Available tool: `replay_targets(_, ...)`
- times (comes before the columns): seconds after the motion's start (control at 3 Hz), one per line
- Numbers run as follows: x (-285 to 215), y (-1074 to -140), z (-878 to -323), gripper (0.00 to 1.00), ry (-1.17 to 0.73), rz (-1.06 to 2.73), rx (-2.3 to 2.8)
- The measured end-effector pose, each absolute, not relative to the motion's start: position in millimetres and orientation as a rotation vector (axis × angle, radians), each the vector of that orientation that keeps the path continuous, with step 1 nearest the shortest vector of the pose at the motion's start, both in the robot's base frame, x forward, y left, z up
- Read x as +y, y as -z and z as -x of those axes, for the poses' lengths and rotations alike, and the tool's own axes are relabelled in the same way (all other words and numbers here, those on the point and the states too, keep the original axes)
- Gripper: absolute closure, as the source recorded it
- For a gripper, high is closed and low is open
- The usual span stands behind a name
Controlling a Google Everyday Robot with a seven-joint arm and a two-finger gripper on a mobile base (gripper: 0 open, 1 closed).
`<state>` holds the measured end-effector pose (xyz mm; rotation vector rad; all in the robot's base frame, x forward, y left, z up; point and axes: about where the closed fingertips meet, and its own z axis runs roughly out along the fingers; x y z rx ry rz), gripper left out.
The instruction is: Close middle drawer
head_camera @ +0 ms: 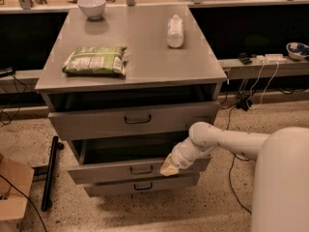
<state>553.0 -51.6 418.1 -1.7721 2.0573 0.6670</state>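
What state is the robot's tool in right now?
The tool: cannot be told; it is at the front of the open middle drawer.

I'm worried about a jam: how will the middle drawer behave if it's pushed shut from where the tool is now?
The middle drawer looks like rigid metal, so it probably won't flex. The tool sits at its front, right of the handle; an off-centre push might skew it slightly. Nothing shows in its tray, so it likely slides lightly.
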Motion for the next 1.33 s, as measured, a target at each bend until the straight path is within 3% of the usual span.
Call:
replay_targets(1.0,-51.6,-418.6,-560.3,0.0,-0.653,1.766,2.038)
replay_targets(1.33,-51.6,-418.6,-560.3,0.0,-0.653,1.766,2.038)
